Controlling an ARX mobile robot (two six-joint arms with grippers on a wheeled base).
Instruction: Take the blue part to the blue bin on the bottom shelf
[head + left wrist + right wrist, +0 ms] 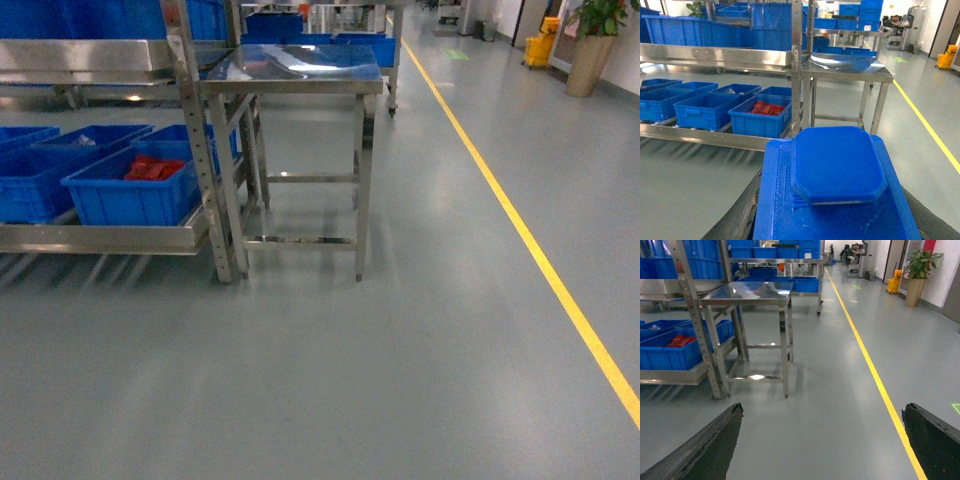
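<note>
The grey floor [400, 360] takes up most of the head view, with a yellow line [520, 230] running from the upper middle down to the right edge. At the left of the frame stands the steel rack, and its bottom shelf [100, 238] is a long metal rail level carrying a row of blue crates. Just right of the rack is a bare steel table [290, 82], its top shining.

On the bottom shelf, the crate nearest the rack post holds red packs [762, 107]. The blue bin [705, 114] sits just left of that crate, touching it or nearly so (I cannot tell which).

The blue part [840, 175] fills the lower middle of my left wrist view, a bright-blue block with a flat-topped knob, well apart from the shelf. My left gripper [835, 222] pinches it: the dark fingers [740, 220] press in at the lower left and lower right of the block.

My right gripper [822, 412] carries nothing. Its two dark fingers [715, 445] sit in the lower corners of that frame, spread wide, with only floor between them.

A potted plant [592, 40] stands at the upper right.
</note>
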